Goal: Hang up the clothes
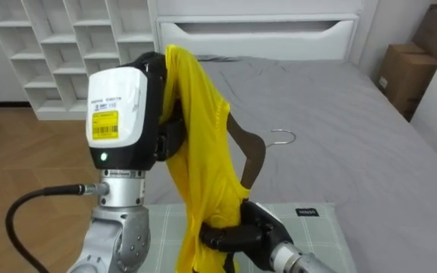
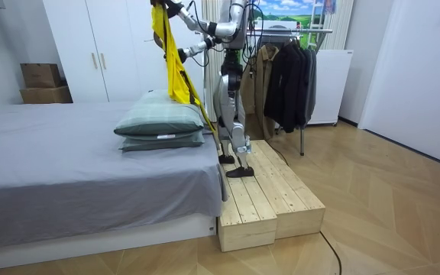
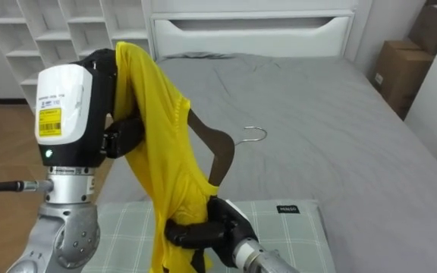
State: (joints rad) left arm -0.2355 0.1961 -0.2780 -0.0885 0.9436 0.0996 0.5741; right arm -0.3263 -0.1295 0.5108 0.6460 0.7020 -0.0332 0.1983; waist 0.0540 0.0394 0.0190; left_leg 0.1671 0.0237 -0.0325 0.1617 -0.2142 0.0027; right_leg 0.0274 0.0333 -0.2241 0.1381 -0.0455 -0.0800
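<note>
The yellow shirt [image 1: 199,129] drapes over the raised left hand [image 1: 165,138], grip impossible to tell; the right hand [image 1: 237,231] has fingers curled round its lower part beside a brown hanger [image 1: 250,152], above the bed [image 1: 340,114]

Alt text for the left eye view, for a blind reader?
The robot's left hand holds a yellow garment up by its top while its right hand grips the cloth lower down. A brown hanger pokes out of the garment, above a grey bed and a checked pillow.
</note>
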